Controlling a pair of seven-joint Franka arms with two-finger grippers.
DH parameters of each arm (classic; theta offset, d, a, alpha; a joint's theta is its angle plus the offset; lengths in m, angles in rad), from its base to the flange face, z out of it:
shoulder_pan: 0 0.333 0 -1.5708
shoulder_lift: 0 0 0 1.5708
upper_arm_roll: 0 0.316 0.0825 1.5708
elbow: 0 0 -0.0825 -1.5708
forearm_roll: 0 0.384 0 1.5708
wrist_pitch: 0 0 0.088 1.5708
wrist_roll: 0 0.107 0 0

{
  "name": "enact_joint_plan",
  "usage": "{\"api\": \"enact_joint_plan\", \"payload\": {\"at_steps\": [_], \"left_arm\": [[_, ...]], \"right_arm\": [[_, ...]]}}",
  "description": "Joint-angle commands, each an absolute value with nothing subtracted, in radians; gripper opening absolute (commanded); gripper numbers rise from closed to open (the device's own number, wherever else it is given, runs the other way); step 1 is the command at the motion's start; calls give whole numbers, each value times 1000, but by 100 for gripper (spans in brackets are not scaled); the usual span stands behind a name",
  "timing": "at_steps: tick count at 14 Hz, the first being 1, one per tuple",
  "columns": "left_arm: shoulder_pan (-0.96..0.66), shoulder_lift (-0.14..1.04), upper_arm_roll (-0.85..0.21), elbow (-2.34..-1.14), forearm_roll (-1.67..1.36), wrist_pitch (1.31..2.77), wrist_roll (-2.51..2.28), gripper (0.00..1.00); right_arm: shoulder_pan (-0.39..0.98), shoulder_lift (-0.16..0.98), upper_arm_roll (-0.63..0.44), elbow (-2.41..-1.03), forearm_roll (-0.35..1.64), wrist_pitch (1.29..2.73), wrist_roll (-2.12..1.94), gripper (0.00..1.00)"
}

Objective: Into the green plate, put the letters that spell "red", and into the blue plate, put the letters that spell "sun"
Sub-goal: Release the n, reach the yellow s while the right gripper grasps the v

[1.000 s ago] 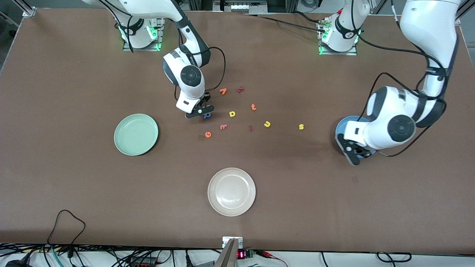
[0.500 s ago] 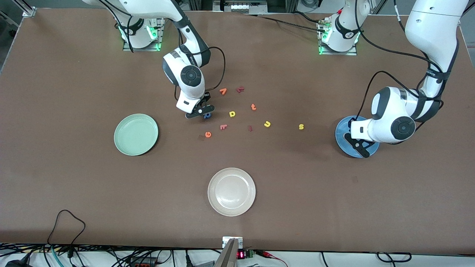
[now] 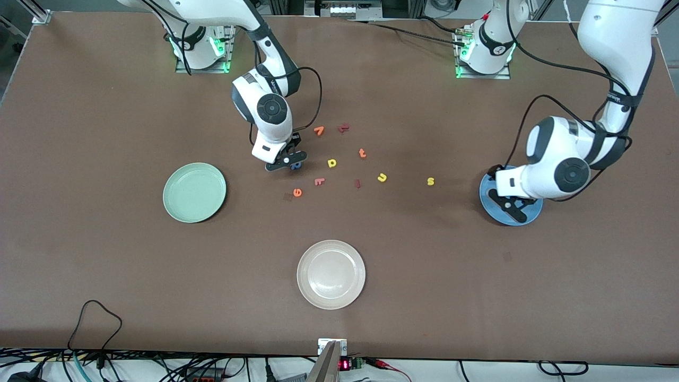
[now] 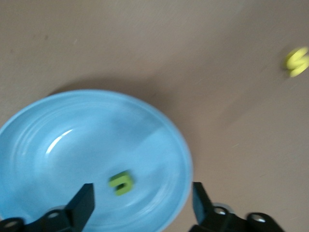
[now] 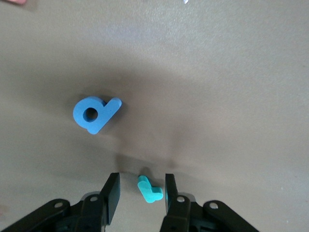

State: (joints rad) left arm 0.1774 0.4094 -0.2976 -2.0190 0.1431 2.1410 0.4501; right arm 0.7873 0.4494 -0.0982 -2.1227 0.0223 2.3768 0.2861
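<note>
My left gripper (image 3: 510, 205) hangs open over the blue plate (image 3: 534, 213). A green "n" (image 4: 121, 182) lies loose in the blue plate (image 4: 72, 125), between the wide-spread fingers and touching neither. The yellow "s" (image 3: 431, 181) and yellow "u" (image 3: 382, 178) lie on the table toward the middle. My right gripper (image 3: 287, 161) is down at the table, its fingers standing open around the teal "r" (image 5: 149, 189), with a gap on one side. The blue "d" (image 5: 94, 114) lies just beside it. The orange "e" (image 3: 297, 192) lies nearer the camera. The green plate (image 3: 194, 192) holds nothing.
A cream-white plate (image 3: 331, 274) sits near the front edge. Other letters lie scattered mid-table: a yellow d/p shape (image 3: 332, 163), an orange "t" (image 3: 362, 153), another orange letter (image 3: 319, 130) and dark red ones (image 3: 344, 127) (image 3: 357, 183).
My left gripper swung from the plate's front edge to over the blue plate and opened; the green "n" now lies in the plate. The right arm has barely moved.
</note>
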Motion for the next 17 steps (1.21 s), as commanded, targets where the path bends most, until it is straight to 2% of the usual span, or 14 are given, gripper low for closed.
{"api": "enact_joint_plan", "payload": {"at_steps": [1,4,6,9,10,11,12,13,15,17], "left_arm": [[186,377,-411,-2039,144,2108,228,100],[179,394,-520,-2039,144,2144,-54,100],[167,429,-555,-2068,146,2239,-229,100],[117,434,-549,-2169,158,2429,-377,100],[117,439,-546,-2169,164,2433,-376,99],[117,442,-545,-2169,199,2433,-377,91],[123,458,-540,-2168,242,2437,-385,90],[132,478,-538,-2164,265,2448,-385,87],[130,486,-535,-2168,271,2471,-387,75],[130,503,-531,-2166,294,2476,-387,70]], "right_arm": [[784,434,-101,-2125,17,2362,270,46],[787,446,-101,-2129,15,2364,276,46],[781,448,-101,-2134,14,2364,275,46],[776,462,-100,-2134,14,2364,278,46],[776,465,-100,-2134,14,2365,278,46],[778,469,-100,-2132,14,2368,278,45],[776,469,-100,-2132,14,2368,278,44],[778,469,-100,-2132,14,2370,278,38],[784,469,-98,-2131,14,2370,281,24],[790,469,-98,-2129,14,2370,281,14]]}}
